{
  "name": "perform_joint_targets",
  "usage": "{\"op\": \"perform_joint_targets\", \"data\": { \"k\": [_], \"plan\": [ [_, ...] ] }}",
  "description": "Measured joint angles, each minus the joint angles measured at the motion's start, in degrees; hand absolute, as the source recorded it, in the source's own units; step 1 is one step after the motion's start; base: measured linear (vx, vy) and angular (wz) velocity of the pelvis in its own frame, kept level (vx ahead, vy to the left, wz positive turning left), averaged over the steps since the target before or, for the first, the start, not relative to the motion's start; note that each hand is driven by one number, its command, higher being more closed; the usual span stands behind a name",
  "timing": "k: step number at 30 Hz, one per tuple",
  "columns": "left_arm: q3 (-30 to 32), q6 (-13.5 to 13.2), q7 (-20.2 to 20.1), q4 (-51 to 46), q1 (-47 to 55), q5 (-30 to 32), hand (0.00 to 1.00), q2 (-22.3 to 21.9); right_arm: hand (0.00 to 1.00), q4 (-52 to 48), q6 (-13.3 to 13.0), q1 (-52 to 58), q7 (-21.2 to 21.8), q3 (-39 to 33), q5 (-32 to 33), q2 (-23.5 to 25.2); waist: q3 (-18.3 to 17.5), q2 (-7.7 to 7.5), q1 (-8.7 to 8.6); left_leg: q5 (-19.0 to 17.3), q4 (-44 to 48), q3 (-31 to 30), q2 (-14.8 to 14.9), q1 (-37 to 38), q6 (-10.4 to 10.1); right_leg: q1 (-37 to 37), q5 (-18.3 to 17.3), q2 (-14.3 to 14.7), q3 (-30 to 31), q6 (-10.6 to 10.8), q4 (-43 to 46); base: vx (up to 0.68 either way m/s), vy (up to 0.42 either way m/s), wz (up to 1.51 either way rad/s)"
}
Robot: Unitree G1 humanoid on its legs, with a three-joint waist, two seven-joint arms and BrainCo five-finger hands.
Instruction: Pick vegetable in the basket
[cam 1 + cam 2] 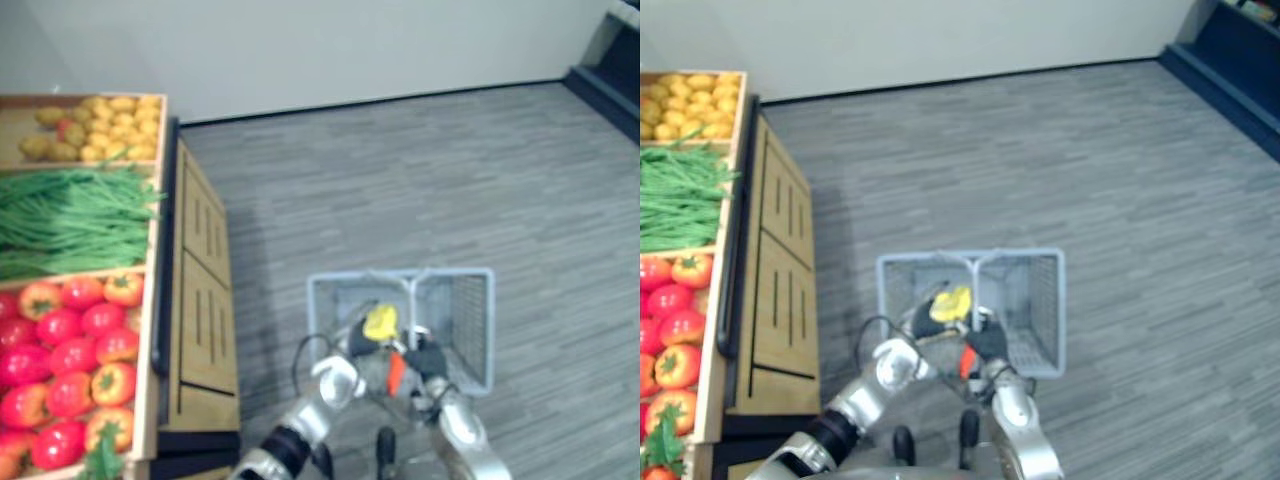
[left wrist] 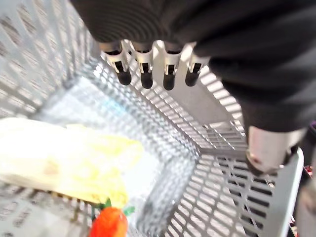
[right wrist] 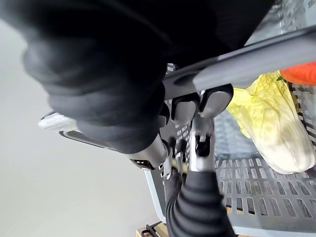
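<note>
A grey plastic basket hangs in front of me. My right hand is curled round its grey handle and shows by the basket's near edge. A pale yellow leafy cabbage lies on the basket floor, with an orange-red vegetable next to it. From the head view the cabbage and the orange-red vegetable show between the hands. My left hand hovers over the basket's left half, and its fingers are straight and hold nothing.
A wooden produce stand runs along the left, holding red and orange tomatoes, green beans and yellow potatoes. Grey plank floor stretches ahead and to the right. A dark blue unit sits at the far right corner.
</note>
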Motion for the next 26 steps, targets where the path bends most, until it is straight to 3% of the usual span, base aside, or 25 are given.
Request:
{"op": "perform_joint_targets", "data": {
  "k": [6,10,14,17,20,26],
  "plan": [
    [9.02,-0.04,0.11,-6.75,6.49,-0.11,0.00,1.96,1.00,6.66,-0.11,1.25,-0.65,-11.32,-1.17,1.68,-0.23,0.40,0.03,0.95,-1.63,-0.28,-0.04,1.19,-0.15,0.62,-0.03,0.03,-0.65,0.08,-0.01,-0.01,0.006,0.04],
    [16.22,-0.01,0.33,-9.48,13.30,-0.74,0.00,2.84,1.00,13.10,0.21,2.11,-3.84,-22.07,-3.13,3.87,-0.60,1.13,0.12,1.20,-1.98,-0.29,-0.08,1.38,-0.05,0.74,-0.05,0.03,-0.91,0.11,-0.02,0.00,0.000,0.00],
    [24.97,0.11,0.65,-9.19,17.41,-5.36,0.00,2.99,1.00,18.83,0.61,2.08,-6.52,-31.15,-5.63,3.75,-0.69,1.27,0.19,1.19,-2.16,-0.25,-0.08,2.23,-0.06,1.57,-0.23,0.03,-0.92,0.35,-0.05,0.00,0.000,0.00],
    [30.94,0.43,1.87,-3.94,17.72,-9.00,0.00,3.10,1.00,23.22,0.75,1.26,-7.65,-35.61,-7.05,3.53,-1.33,1.97,0.15,1.20,-2.19,-0.25,-0.16,2.34,-0.05,1.69,-0.27,-0.06,-0.96,0.41,-0.05,0.00,0.009,-0.01],
    [35.52,1.54,1.85,8.77,16.94,-13.33,0.00,3.73,1.00,29.39,1.52,0.76,-8.80,-37.21,-7.47,1.99,-2.02,2.67,0.10,1.26,-3.05,-0.13,-0.15,3.89,-0.30,2.66,-0.45,0.04,-0.87,0.62,-0.07,0.00,0.008,-0.01],
    [38.60,2.99,-3.35,22.64,16.88,-16.38,0.00,4.78,1.00,40.85,2.99,-2.49,-8.53,-41.27,-9.15,-0.19,-2.24,2.24,0.12,1.06,-2.99,0.16,-0.12,4.38,-0.59,3.21,-0.94,0.04,-0.66,0.60,-0.37,-0.01,0.002,0.00]
  ]
}}
